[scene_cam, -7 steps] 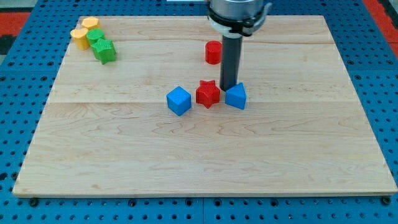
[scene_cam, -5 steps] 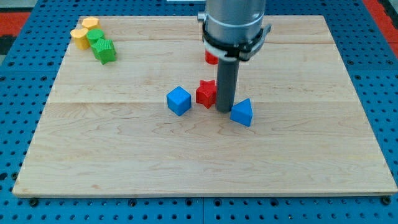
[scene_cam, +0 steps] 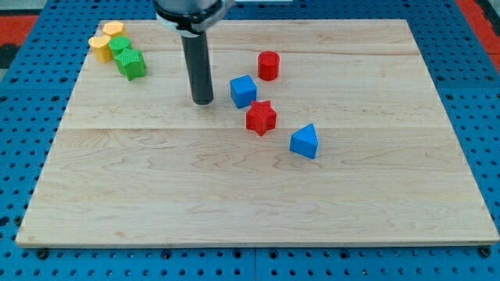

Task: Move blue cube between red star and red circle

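The blue cube (scene_cam: 244,90) sits near the board's middle, up and left of the red star (scene_cam: 261,118) and down and left of the red circle (scene_cam: 269,65). It nearly touches the star and stands a little apart from the circle. My tip (scene_cam: 203,101) rests on the board to the left of the blue cube, with a small gap between them. A blue triangle block (scene_cam: 305,142) lies to the lower right of the star.
Two yellow blocks (scene_cam: 106,40) and two green blocks (scene_cam: 127,58) cluster at the wooden board's (scene_cam: 156,203) top left corner. The board lies on a blue pegboard surface.
The blue cube has moved up and right, from left of the star to a spot between star and circle. My tip has moved from beside the triangle to the cube's left.
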`<action>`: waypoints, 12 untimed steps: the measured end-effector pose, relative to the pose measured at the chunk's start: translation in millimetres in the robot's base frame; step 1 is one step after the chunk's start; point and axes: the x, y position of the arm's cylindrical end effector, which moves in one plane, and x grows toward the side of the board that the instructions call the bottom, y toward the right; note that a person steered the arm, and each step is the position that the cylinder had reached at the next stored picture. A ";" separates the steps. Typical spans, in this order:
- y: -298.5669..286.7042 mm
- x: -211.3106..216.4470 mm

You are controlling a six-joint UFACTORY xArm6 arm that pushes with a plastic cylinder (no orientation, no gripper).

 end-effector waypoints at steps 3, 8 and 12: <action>44.7 -8.4; 43.0 -3.0; -101.7 167.4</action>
